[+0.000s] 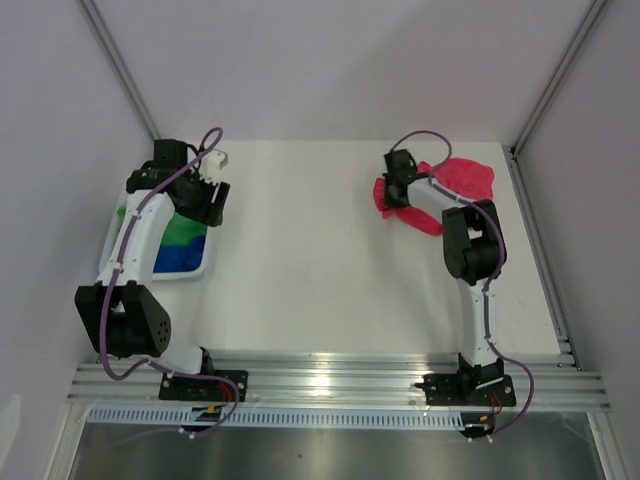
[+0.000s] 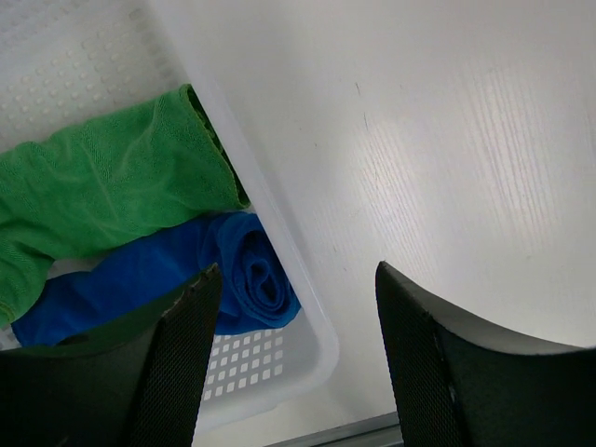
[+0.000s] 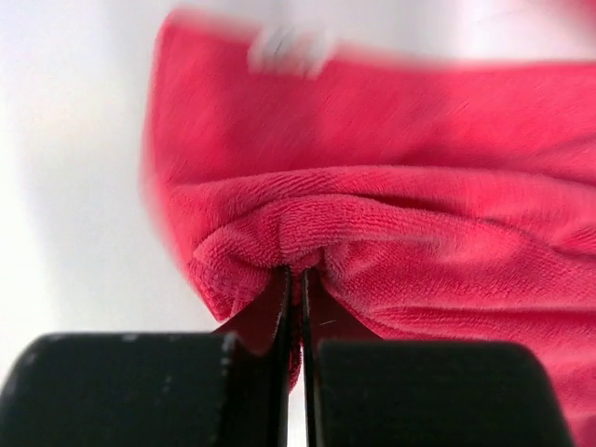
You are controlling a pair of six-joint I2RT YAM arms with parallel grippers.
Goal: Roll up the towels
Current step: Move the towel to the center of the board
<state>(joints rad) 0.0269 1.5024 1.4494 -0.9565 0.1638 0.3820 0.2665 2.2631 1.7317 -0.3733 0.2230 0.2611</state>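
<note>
Towel of pink-red microfibre, hem pinched in the right end effector.
It lies rumpled at the bench's far right, a folded edge clenched, probably to begin rolling. Left end effector hangs released over the white plastic mesh basket holding bright green cloth and royal blue cloth, well clear.

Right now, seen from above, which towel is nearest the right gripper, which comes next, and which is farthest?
1. Pink towel: pinched in the right gripper, far right.
2. Green towel: in the basket, far left.
3. Blue towel: same basket, on the green one's near side.
</note>
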